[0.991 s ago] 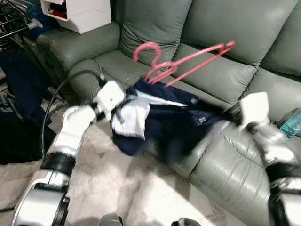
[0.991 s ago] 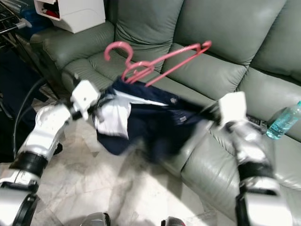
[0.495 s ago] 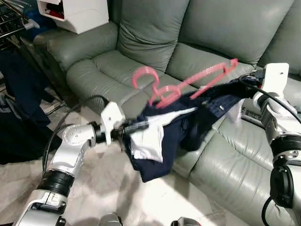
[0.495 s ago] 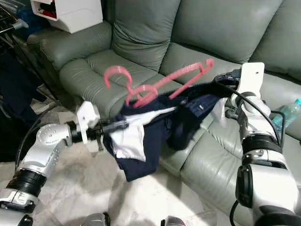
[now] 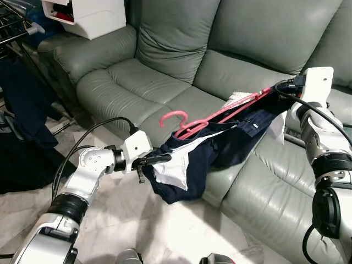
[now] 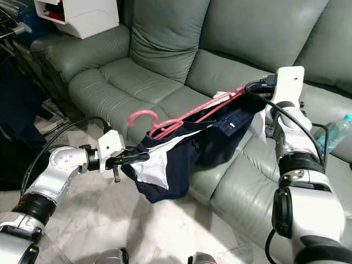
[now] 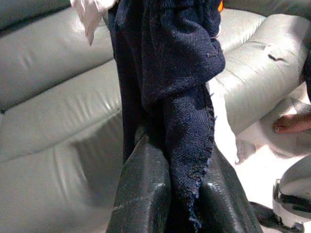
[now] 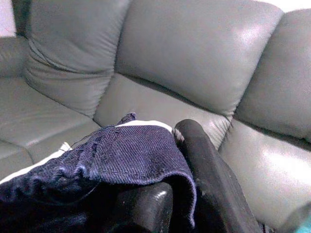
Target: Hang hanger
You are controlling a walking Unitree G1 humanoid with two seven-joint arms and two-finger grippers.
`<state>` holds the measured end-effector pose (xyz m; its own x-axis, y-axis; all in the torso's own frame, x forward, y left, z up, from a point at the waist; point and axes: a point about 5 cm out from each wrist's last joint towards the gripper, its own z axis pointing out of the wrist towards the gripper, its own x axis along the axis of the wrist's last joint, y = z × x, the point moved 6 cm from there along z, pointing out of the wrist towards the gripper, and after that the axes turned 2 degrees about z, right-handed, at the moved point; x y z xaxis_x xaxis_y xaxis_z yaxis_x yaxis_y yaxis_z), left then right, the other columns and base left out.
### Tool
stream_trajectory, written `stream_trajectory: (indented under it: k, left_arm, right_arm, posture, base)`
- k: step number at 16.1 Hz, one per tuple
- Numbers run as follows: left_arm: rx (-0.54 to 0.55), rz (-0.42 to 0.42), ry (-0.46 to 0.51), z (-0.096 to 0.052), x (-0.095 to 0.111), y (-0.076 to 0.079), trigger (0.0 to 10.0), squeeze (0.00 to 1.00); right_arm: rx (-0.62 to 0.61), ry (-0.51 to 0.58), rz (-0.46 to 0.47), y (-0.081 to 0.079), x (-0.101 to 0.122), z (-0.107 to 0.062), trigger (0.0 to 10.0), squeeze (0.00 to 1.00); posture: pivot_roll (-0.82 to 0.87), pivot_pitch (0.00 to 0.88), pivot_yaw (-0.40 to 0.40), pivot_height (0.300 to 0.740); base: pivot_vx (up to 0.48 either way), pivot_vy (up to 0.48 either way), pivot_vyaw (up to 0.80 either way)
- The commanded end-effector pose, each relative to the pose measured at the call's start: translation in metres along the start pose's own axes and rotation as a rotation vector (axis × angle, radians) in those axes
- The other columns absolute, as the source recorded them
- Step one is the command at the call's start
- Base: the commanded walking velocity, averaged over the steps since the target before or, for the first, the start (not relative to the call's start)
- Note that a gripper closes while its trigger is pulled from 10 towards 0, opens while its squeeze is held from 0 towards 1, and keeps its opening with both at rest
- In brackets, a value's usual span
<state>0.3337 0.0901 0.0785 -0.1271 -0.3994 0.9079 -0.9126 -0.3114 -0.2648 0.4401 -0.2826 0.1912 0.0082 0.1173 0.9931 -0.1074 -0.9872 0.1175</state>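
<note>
Pink hanger on navy garment.

My left arm and right arm are glossy silver shells with black joint bands. White square camera blocks sit behind the jaws, black cables looping back from them. The fingers are long, black, and textured.

My feed shows a glossy grey-green leather sofa, a smooth pink plastic hanger, and navy shorts in coarse, matt ribbed cloth. My arms look shiny silver, and the floor like polished marble.
</note>
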Motion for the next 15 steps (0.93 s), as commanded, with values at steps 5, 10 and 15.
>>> stream_trajectory:
  k: [5,10,15]
  left_arm:
    - [-0.035,-0.009,-0.192,-0.017,-0.045,0.007,0.0,0.00]
    - [0.021,0.054,-0.504,-0.024,-0.095,0.003,0.0,0.00]
    - [0.167,0.062,-0.644,-0.033,-0.111,-0.016,0.0,0.00]
  right_arm:
    - [-0.040,0.174,-0.007,0.017,0.049,0.001,0.0,0.00]
    - [0.054,0.224,-0.051,-0.010,0.057,0.002,0.0,0.00]
    - [0.149,0.261,-0.070,-0.035,0.059,0.000,0.0,0.00]
  posture:
    - [-0.11,0.033,0.009,0.740]
    - [-0.11,0.028,0.012,0.740]
    - [-0.12,0.028,0.016,0.740]
  base:
    - [0.000,0.000,0.00]
    - [0.000,0.000,0.00]
    - [0.000,0.000,0.00]
